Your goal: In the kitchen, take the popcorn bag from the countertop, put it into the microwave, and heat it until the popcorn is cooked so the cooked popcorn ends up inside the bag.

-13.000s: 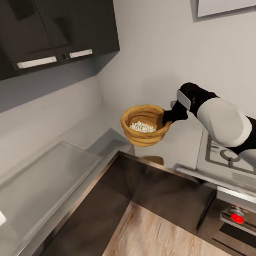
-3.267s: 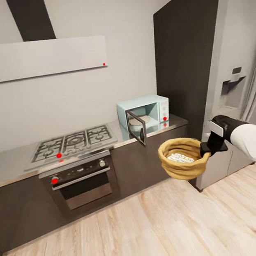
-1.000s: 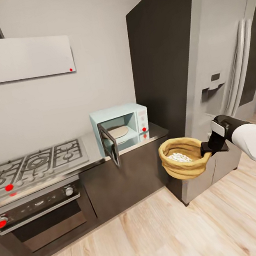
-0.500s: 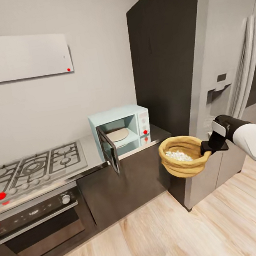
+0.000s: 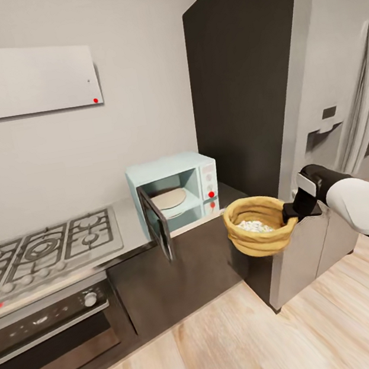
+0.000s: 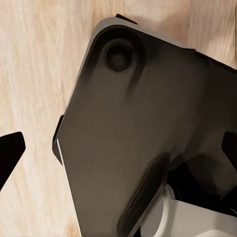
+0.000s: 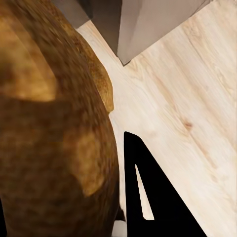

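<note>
Head view: right end effector (image 5: 289,211) clamps the rim of the popcorn bag (image 5: 257,234), held upright in the air off the counter (image 5: 126,230) end, popcorn (image 5: 252,225) visible inside. Microwave (image 5: 175,191) sits up and to the robot's left of the bag, door open, cavity facing out; right arm is the nearer one. Right wrist view: bag (image 7: 49,128) pressed against the dark fingers (image 7: 153,197), floor below. Left wrist view: dark robot body over floor; left end effector state: cannot tell.
</note>
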Robot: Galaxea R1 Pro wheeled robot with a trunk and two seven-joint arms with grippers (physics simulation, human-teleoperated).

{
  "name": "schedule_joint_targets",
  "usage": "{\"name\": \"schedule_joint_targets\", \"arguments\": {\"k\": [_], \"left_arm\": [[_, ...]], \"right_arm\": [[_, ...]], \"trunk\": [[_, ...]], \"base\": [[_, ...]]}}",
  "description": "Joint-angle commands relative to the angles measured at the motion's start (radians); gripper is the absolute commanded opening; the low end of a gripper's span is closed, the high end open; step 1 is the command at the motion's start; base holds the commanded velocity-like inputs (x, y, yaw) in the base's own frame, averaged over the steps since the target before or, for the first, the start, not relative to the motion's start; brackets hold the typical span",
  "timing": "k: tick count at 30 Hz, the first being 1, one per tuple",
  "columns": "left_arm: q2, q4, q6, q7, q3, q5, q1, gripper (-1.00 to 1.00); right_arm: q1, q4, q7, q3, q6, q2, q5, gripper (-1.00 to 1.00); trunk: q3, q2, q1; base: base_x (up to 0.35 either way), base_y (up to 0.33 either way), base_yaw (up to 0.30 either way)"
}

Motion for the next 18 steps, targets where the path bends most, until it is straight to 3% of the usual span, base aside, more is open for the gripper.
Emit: {"name": "schedule_joint_targets", "arguments": {"k": [1, 2, 3, 10, 18], "left_arm": [[0.000, -0.001, -0.002, 0.003, 0.001, 0.002, 0.000, 1.00], [0.000, -0.001, -0.002, 0.003, 0.001, 0.002, 0.000, 1.00], [0.000, -0.001, -0.002, 0.003, 0.001, 0.002, 0.000, 1.00], [0.000, -0.001, -0.002, 0.003, 0.001, 0.001, 0.000, 1.00], [0.000, -0.001, -0.002, 0.003, 0.001, 0.001, 0.000, 1.00]], "right_arm": [[-0.001, -0.006, 0.001, -0.008, 0.003, 0.006, 0.010, -1.00], [0.000, -0.012, 0.001, -0.008, 0.003, 0.011, 0.010, -1.00], [-0.001, -0.057, 0.001, -0.008, 0.003, 0.051, 0.010, -1.00], [-0.001, -0.069, 0.001, -0.008, 0.003, 0.055, 0.010, -1.00], [-0.001, -0.069, 0.001, -0.008, 0.003, 0.056, 0.009, -1.00]], "trunk": [[-0.001, -0.001, 0.001], [-0.001, -0.001, 0.001], [-0.001, -0.001, 0.001], [-0.001, -0.001, 0.001], [-0.001, -0.001, 0.001]], "base": [[0.239, 0.000, 0.000], [0.235, 0.000, 0.000], [0.226, 0.000, 0.000], [0.075, 0.008, 0.000], [0.001, 0.251, 0.000]]}}
